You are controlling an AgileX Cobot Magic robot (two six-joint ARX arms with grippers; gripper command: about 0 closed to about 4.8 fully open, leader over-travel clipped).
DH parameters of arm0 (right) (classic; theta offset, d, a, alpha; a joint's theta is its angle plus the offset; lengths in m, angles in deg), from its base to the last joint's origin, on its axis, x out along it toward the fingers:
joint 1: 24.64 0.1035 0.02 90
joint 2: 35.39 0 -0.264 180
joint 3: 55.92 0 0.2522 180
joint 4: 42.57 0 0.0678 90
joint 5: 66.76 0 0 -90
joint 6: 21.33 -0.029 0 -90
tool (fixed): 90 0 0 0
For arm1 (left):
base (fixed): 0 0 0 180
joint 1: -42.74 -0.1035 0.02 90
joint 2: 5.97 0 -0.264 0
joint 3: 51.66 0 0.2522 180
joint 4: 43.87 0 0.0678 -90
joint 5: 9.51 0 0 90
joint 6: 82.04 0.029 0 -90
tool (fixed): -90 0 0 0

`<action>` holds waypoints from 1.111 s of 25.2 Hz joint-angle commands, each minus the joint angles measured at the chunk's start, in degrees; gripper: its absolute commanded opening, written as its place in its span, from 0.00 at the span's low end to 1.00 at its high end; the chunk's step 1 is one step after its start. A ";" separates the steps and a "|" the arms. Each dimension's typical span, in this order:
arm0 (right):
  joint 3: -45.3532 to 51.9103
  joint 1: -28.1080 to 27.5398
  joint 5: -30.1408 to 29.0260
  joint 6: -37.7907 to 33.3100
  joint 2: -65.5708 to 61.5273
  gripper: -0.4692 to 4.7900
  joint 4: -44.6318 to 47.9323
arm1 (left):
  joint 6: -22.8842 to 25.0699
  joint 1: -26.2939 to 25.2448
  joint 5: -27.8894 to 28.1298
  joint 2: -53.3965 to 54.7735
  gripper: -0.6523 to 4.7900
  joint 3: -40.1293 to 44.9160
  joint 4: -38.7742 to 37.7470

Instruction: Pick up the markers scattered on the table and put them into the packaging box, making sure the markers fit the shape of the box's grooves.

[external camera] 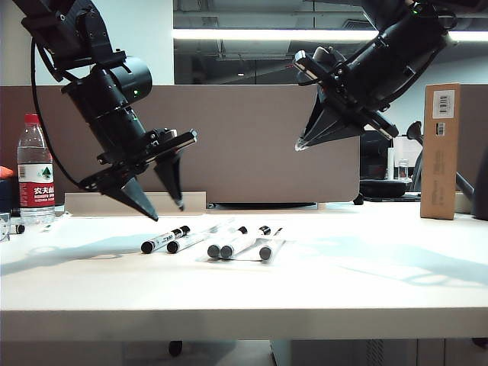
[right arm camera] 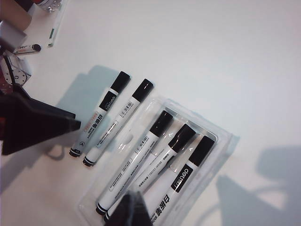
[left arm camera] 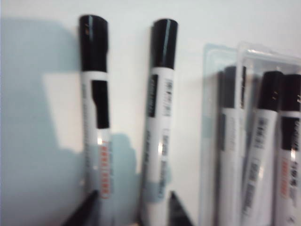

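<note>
— Where are the grippers?
— Left gripper hangs above two loose markers, jaws parted, empty. Right gripper is raised; its jaws are shut.
— Around them?
— A water bottle at the tabletop's left edge, a cardboard carton far right.
— The rest?
— Three white, black-capped markers lie in the clear packaging box mid-tabletop.

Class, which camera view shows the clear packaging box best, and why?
The right wrist view: most of the packaging box shows from above, three markers inside. The left wrist view shows only one blurred end; the exterior view shows it edge-on.
</note>
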 commanded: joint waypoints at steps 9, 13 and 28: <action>-0.33 0.04 -0.31 0.24 0.31 0.08 1.86 | 1.31 0.24 7.34 0.44 0.46 -0.33 1.68; -0.33 0.04 -0.24 0.24 0.31 0.08 2.49 | 1.36 0.55 7.28 1.68 0.46 -0.35 3.23; -0.33 0.04 -0.11 0.24 0.31 0.08 2.86 | 7.56 1.97 10.51 4.35 0.44 -0.35 -1.38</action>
